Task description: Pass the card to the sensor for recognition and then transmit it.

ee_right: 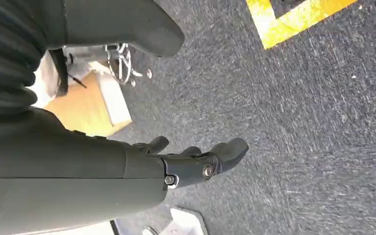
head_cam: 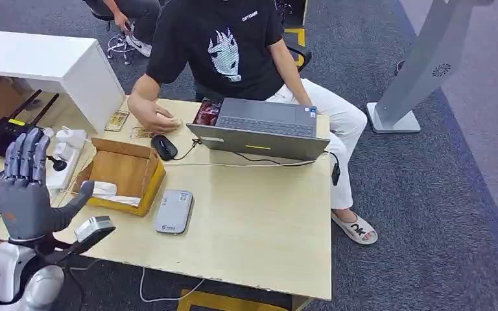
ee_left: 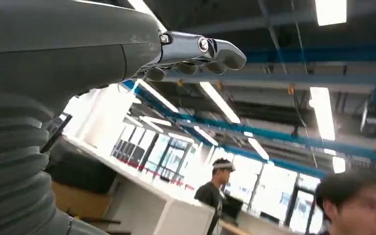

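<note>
My left hand (head_cam: pixel 28 188) is raised over the table's near left corner, palm forward, fingers straight up and thumb out, holding nothing. In the left wrist view its fingers (ee_left: pixel 200 49) stand against the ceiling. A grey card sensor (head_cam: pixel 174 210) lies flat on the wooden table (head_cam: pixel 253 220), to the right of that hand. Two patterned cards (head_cam: pixel 117 120) (head_cam: pixel 142 132) lie at the table's far side, beside the hand (head_cam: pixel 152 118) of a seated person. My right hand (ee_right: pixel 196 157) hangs over grey carpet, fingers loosely curved and holding nothing.
An open cardboard box (head_cam: pixel 122 172) stands between my left hand and the cards. Behind it are a black mouse (head_cam: pixel 164 147) and a grey laptop (head_cam: pixel 259 126). A white power strip (head_cam: pixel 65 155) and a black router (head_cam: pixel 6 129) sit at the left.
</note>
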